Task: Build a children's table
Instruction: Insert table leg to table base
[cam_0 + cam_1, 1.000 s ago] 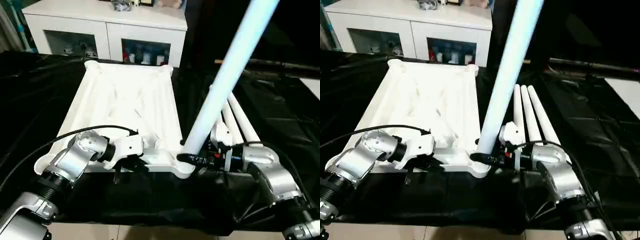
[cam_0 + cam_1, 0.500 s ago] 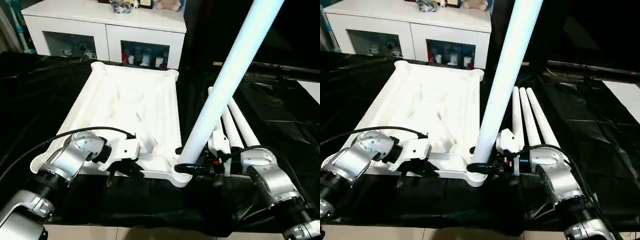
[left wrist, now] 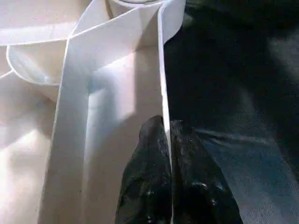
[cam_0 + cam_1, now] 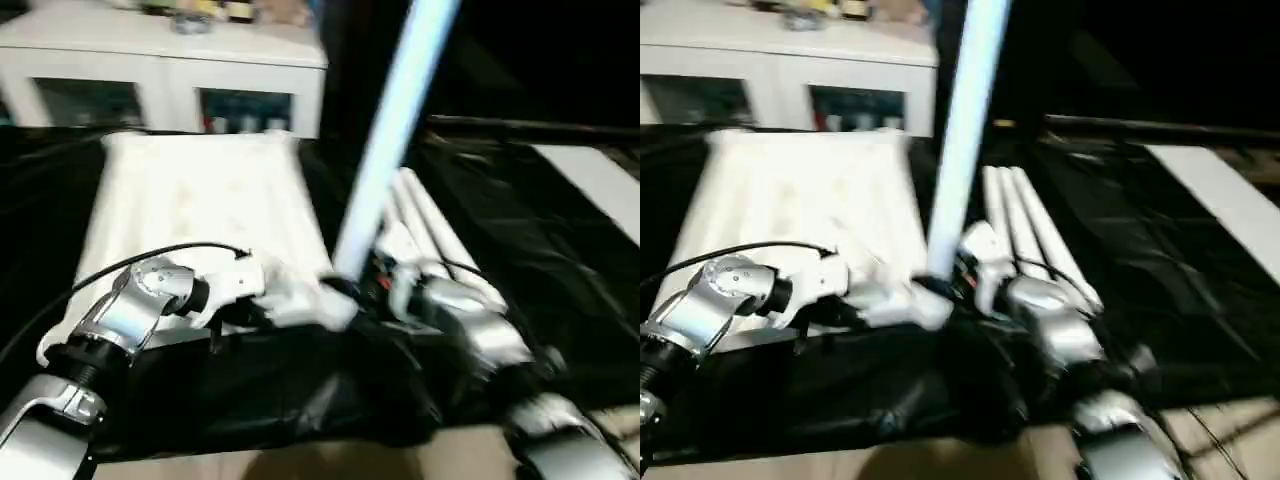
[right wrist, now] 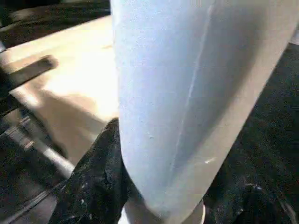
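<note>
Holding the table top (image 4: pixel 200 205) by its near rim, my left jaws (image 3: pixel 167 140) are pinched almost fully shut on that thin plastic wall. My right jaws (image 5: pixel 159 186) stand about half open, clamped round the base of the upright leg (image 4: pixel 385 150) at the top's near right corner socket. The top lies ribs-up on the black-draped surface (image 4: pixel 560 260), with three spare legs (image 4: pixel 425 225) lying just beside its right edge. I judge the plastic light, stiff and slippery, so gripping low on the leg seems safest. The left wrist view shows the rim between my fingers; the head views show the leg's tilt.
</note>
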You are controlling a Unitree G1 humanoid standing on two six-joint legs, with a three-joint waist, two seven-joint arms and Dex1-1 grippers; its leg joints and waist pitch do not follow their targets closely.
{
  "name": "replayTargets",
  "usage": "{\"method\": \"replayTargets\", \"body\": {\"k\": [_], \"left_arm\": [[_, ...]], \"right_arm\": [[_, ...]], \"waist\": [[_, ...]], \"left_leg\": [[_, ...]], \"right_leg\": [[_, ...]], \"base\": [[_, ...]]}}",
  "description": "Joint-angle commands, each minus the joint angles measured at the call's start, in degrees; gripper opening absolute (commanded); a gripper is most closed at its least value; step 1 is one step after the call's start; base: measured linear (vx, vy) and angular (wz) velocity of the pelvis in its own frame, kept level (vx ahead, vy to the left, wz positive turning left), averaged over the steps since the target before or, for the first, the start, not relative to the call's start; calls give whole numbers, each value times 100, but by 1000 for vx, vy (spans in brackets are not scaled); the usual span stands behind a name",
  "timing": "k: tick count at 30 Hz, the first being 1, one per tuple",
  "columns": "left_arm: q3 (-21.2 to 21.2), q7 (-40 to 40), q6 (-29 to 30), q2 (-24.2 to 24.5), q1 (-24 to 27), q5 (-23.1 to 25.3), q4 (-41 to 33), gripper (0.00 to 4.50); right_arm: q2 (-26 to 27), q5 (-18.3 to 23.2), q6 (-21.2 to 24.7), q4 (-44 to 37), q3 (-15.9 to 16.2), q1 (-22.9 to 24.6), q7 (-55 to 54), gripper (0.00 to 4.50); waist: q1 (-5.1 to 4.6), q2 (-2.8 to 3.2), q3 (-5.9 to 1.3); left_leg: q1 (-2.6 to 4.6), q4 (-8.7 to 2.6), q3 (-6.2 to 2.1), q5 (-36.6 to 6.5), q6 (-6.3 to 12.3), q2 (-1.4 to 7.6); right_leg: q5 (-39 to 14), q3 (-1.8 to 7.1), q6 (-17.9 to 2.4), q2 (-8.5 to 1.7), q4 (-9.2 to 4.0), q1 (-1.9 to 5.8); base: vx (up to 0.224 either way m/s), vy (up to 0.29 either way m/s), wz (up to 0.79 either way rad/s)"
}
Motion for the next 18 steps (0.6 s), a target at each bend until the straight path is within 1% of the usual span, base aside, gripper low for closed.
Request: {"method": "replayTargets", "body": {"k": [1,2,3,4,5,6,7,8,9,10,11,12,13,14,15,17,18], "left_arm": [[125,235,663,-39,89,139,-552,0],[245,518,1174,-237,177,141,-840,0],[330,706,1513,-378,236,138,-1033,0],[391,931,1881,-584,346,138,-1346,0],[400,1002,1973,-638,372,148,-1422,0],[394,1175,2180,-827,451,170,-1627,0],[384,1321,2381,-996,524,196,-1822,0],[377,1412,2510,-1098,569,211,-1944,0],[342,1504,2642,-1197,612,210,-2101,0],[310,1605,2755,-1282,649,192,-2268,0],[340,1661,2752,-1327,640,160,-2275,0],[371,1740,2799,-1358,637,114,-2315,0],[389,1791,2843,-1372,640,87,-2354,0],[389,1791,2843,-1372,640,87,-2354,0],[412,1839,2833,-1376,623,75,-2349,0],[454,1882,2967,-1373,644,102,-2459,0],[473,1935,3093,-1375,676,117,-2569,0]], "right_arm": [[-156,-473,605,1152,-214,173,-1107,185],[-39,-473,559,1331,-257,36,-1426,185],[36,-475,525,1448,-286,-52,-1637,185],[167,-454,477,1633,-340,-178,-1905,185],[206,-442,463,1694,-361,-216,-1977,185],[316,-431,435,1827,-391,-308,-2178,185],[420,-398,427,1932,-432,-382,-2330,185],[484,-377,422,1993,-456,-424,-2421,185],[561,-388,407,2072,-466,-489,-2527,185],[657,-403,387,2167,-477,-570,-2630,185],[693,-396,386,2197,-489,-603,-2658,185],[728,-389,373,2248,-501,-641,-2698,185],[749,-385,362,2283,-507,-665,-2727,185],[749,-385,362,2283,-507,-665,-2727,185],[778,-372,355,2313,-517,-704,-2731,185],[848,-388,307,2390,-555,-786,-2675,185],[888,-404,263,2456,-595,-836,-2664,185]], "waist": [[-30,239,-89],[-47,240,-79],[-69,242,-73],[-69,228,-59],[-66,237,-71],[-56,213,-57],[-55,184,-57],[-45,170,-51],[-29,135,-72],[-23,137,-68],[-24,148,-75],[-34,81,-59],[-5,115,-62],[-6,123,-55],[-19,100,-41],[-20,111,-40],[-33,109,-31]], "left_leg": [[4,-542,-179,-3680,-400,195],[-16,-548,-185,-3675,-394,190],[9,-543,-168,-3667,-411,196],[20,-515,-156,-3641,-354,171],[19,-510,-154,-3616,-348,170],[5,-503,-150,-3571,-282,153],[1,-501,-147,-3500,-274,162],[13,-495,-131,-3477,-244,146],[37,-470,-109,-3417,-215,138],[-9,-484,-110,-3299,-176,134],[-54,-503,-120,-3225,-169,141],[-120,-524,-113,-3131,-135,136],[-73,-513,-106,-3146,-145,133],[-44,-506,-96,-3196,-148,134],[-57,-515,-102,-3253,-148,131],[-59,-525,-111,-3308,-162,134],[-76,-534,-118,-3341,-168,135]], "right_leg": [[-3014,250,-660,-476,-551,19],[-2958,237,-677,-472,-547,33],[-2893,247,-725,-473,-545,8],[-3016,243,-700,-476,-575,-19],[-3008,255,-716,-487,-564,-16],[-3134,243,-654,-480,-596,-29],[-3140,260,-656,-499,-589,-43],[-3182,256,-620,-478,-616,-59],[-3166,276,-615,-484,-617,-89],[-3076,282,-607,-477,-596,-70],[-2977,288,-617,-479,-567,-39],[-2968,282,-573,-457,-570,-25],[-2987,300,-570,-464,-572,-65],[-2988,308,-575,-460,-582,-99],[-3007,300,-563,-453,-583,-97],[-3032,302,-528,-457,-583,-100],[-3015,301,-519,-453,-579,-97]], "base": [[0,0,0],[0,0,0],[0,0,0],[0,0,0],[0,0,0],[0,0,0],[0,0,0],[0,0,0],[0,0,0],[0,0,0],[0,0,0],[0,0,0],[0,0,0],[0,0,0],[0,0,0],[0,0,0],[0,0,0]]}}
